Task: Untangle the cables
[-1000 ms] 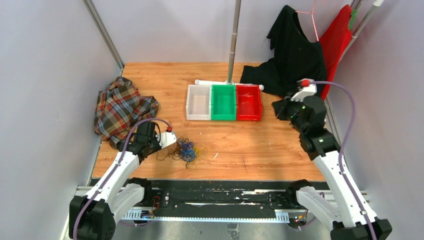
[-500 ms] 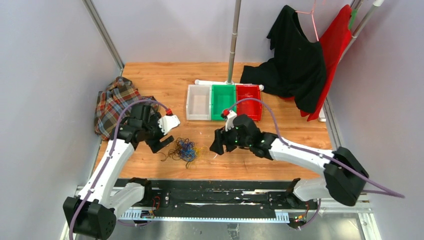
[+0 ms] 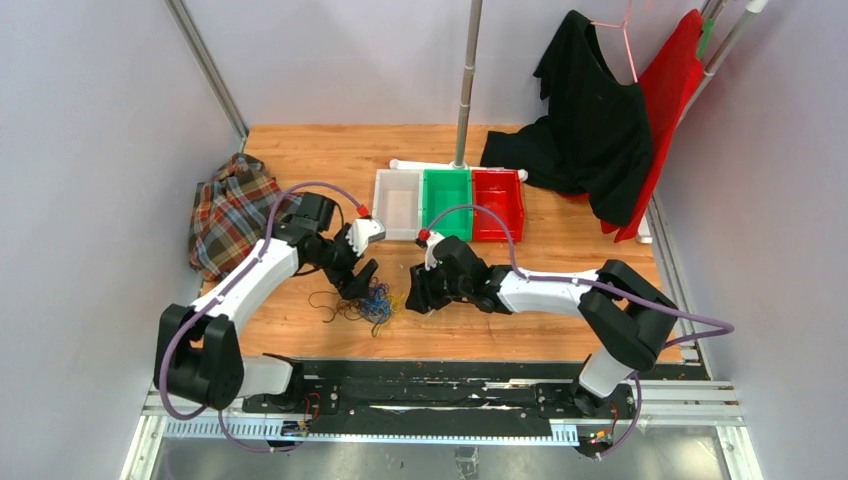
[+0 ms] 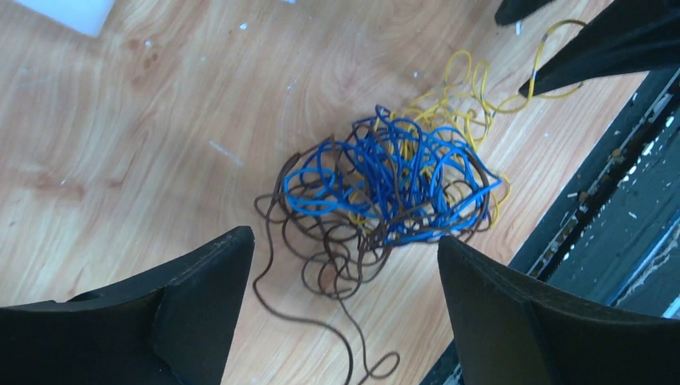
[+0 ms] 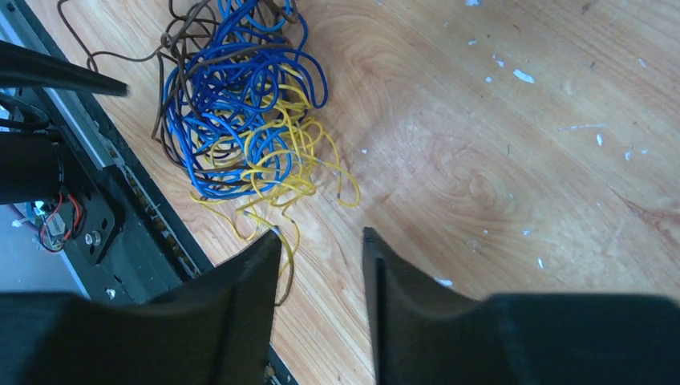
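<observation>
**Top view.** Cables (image 3: 368, 298): one small tangle of blue, yellow and brown wire on the table (image 3: 500, 335), near the front edge and left of centre. Left gripper (image 3: 360, 277): over the tangle's 12 o'clock edge, fingers spread. Right gripper (image 3: 412, 298): at the tangle's 3 o'clock, just beside the yellow fringe. Tangle between the two tools.

**Left wrist view.** Left gripper (image 4: 345, 241): jaws wide apart, holding nothing, fingers flanking the tangle's lower half from 8 and 4 o'clock. Cables (image 4: 393, 184): blue core just toward 12 o'clock of the fingertips. Yellow loops (image 4: 449, 120) spilling to 1 o'clock. Brown strands (image 4: 325, 269) trailing to 6 o'clock. Roughly round, no clear long axis.

**Right wrist view.** Right gripper (image 5: 321, 238): jaws parted by a narrow gap, a yellow strand between them. Cables (image 5: 240, 112): near, at 11 o'clock of the fingertips, yellow loops closest.

**Judgement.** Left gripper nearer and better placed for the core, straight down. Right gripper suited to the yellow fringe, after a short shift toward 11 o'clock.
</observation>
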`<state>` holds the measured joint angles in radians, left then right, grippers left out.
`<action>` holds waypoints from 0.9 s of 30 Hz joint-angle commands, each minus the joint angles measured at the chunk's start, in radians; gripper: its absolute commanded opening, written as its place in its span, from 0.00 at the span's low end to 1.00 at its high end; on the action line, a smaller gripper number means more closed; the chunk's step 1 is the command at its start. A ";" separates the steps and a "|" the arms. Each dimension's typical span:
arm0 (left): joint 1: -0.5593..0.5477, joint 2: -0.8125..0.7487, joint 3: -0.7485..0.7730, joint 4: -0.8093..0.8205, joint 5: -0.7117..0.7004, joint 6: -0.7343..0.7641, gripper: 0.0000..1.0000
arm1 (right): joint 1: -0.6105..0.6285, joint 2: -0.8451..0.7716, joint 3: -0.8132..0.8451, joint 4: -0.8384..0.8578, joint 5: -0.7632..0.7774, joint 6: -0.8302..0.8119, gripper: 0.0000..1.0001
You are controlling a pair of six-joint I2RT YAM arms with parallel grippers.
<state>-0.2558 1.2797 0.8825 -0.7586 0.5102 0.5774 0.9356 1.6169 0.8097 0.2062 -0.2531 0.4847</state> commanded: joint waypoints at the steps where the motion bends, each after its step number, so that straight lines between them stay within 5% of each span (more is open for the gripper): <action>1: -0.036 0.056 -0.028 0.149 0.064 -0.087 0.88 | 0.014 0.022 0.021 0.075 0.021 0.049 0.37; 5: -0.052 0.125 -0.049 0.196 0.060 -0.096 0.79 | 0.016 0.022 0.021 0.082 0.026 0.071 0.16; 8: -0.053 0.151 -0.065 0.212 0.024 -0.096 0.56 | 0.014 0.001 0.011 0.074 0.059 0.082 0.02; 12: -0.053 0.107 -0.065 0.176 -0.018 -0.081 0.21 | 0.006 -0.052 -0.010 0.026 0.134 0.076 0.01; 15: -0.051 0.016 -0.054 0.130 -0.060 -0.054 0.05 | -0.013 -0.111 -0.031 -0.027 0.205 0.069 0.01; 27: -0.014 -0.259 -0.004 -0.078 -0.343 0.120 0.01 | -0.122 -0.497 -0.158 -0.289 0.588 0.029 0.01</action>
<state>-0.2977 1.0725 0.8577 -0.7368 0.2981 0.6109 0.8852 1.2320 0.7197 0.0364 0.1520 0.5209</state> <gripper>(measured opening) 0.022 0.009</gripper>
